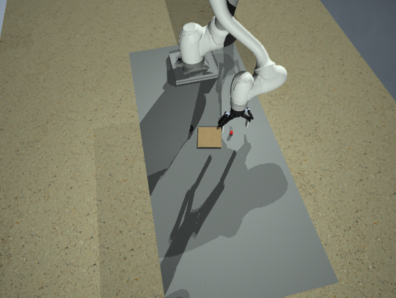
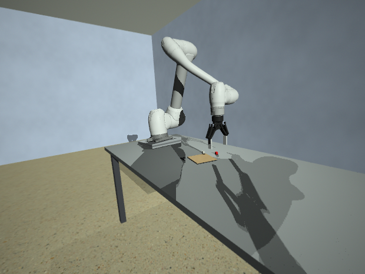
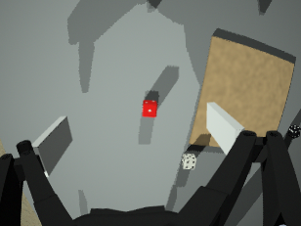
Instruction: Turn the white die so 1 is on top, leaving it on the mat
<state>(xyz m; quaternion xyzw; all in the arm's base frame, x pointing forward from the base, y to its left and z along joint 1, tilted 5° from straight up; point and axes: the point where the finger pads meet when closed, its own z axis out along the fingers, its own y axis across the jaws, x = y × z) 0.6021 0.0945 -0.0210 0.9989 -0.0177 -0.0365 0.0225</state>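
Note:
The white die (image 2: 203, 151) (image 3: 190, 162) lies on the grey table (image 1: 243, 243) (image 2: 318, 211), just off a corner of the tan mat (image 1: 209, 137) (image 2: 202, 159) (image 3: 249, 85). I cannot read its top face. In the top view a finger hides it. My gripper (image 1: 234, 125) (image 2: 217, 144) (image 3: 136, 122) is open and empty and hangs above the table. It is over the red die (image 1: 230, 132) (image 2: 216, 153) (image 3: 150, 109). A black die (image 1: 191, 131) (image 2: 182, 159) (image 3: 293, 131) lies on the table on the mat's other side.
The robot's base (image 1: 191, 68) (image 2: 159, 143) stands on the table behind the mat. Long arm shadows fall across the table in front of the mat. The table's edge runs well away from the black die's side.

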